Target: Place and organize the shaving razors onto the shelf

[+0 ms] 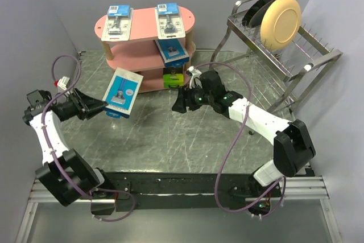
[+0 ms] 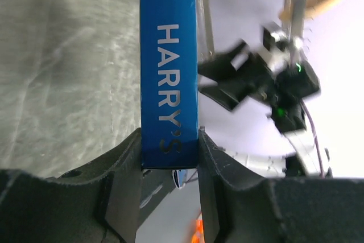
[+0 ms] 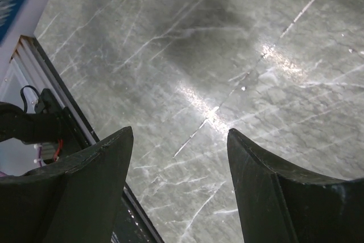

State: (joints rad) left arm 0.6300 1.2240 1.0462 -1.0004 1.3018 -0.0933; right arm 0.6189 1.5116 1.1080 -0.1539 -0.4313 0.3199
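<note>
Blue-carded razor pack clamped in left gripper, arm bent low, pack raised off grey marble table, in front of left part of pink three-tier shelf. Right gripper gapes empty, reaching low before shelf's base. Silver wire dish rack stands far right.

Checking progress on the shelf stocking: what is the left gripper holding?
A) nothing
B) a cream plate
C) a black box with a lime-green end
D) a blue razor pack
D: the left gripper is closed on one edge of the blue razor pack, and the left wrist view shows that blue edge pinched up close.
</note>
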